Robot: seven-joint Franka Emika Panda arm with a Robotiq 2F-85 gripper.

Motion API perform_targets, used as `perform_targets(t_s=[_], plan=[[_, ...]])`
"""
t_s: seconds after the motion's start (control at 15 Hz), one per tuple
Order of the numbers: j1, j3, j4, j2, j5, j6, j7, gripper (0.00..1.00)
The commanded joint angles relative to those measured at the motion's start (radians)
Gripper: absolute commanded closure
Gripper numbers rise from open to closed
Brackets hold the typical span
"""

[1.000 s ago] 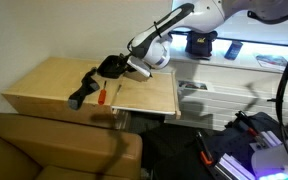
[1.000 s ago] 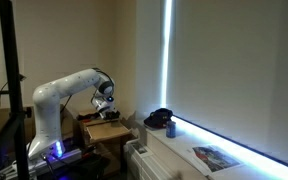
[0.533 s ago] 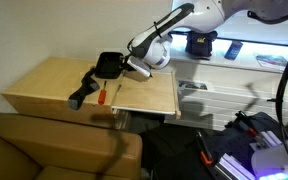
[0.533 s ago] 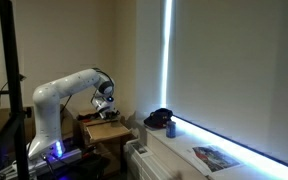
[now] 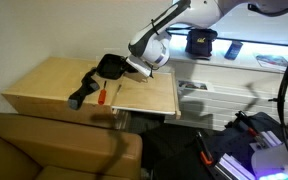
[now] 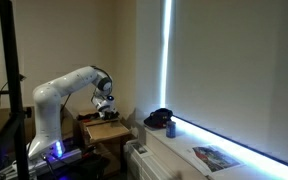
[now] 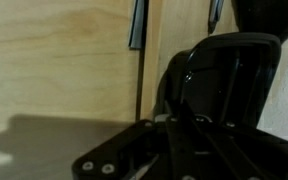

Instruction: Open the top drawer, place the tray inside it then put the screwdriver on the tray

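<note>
My gripper [image 5: 124, 68] is shut on the rim of the small black tray [image 5: 109, 66] and holds it tilted just above the pale wooden cabinet top [image 5: 44, 85]. In the wrist view the tray [image 7: 219, 75] fills the space in front of the gripper [image 7: 179, 118]. The orange-red screwdriver [image 5: 100, 94] lies on the cabinet top below the tray. The top drawer [image 5: 149, 95] appears pulled out beside it. In an exterior view the white arm [image 6: 69, 92] bends over the cabinet [image 6: 104, 128], and the tray is too small to make out there.
A long black angular tool [image 5: 81, 88] lies left of the screwdriver. A brown sofa back [image 5: 54, 145] stands before the cabinet. The window sill carries a black cap [image 5: 201, 42] and papers. Cables and lit gear [image 5: 254, 150] sit on the floor.
The jaws have shut on the tray's rim. The tray and the wrist have stayed at about the same height. The screwdriver and the black tool have not moved.
</note>
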Motion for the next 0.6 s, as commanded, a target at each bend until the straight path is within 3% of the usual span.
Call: perform_targets(t_s=[0.0, 0.53], plan=[[0.063, -0.073, -0.02, -0.099, 0.116, -0.137, 0.079, 0.99], [0.314, -0.323, -0.017, -0.23, 0.323, -0.214, 0.267, 0.99]])
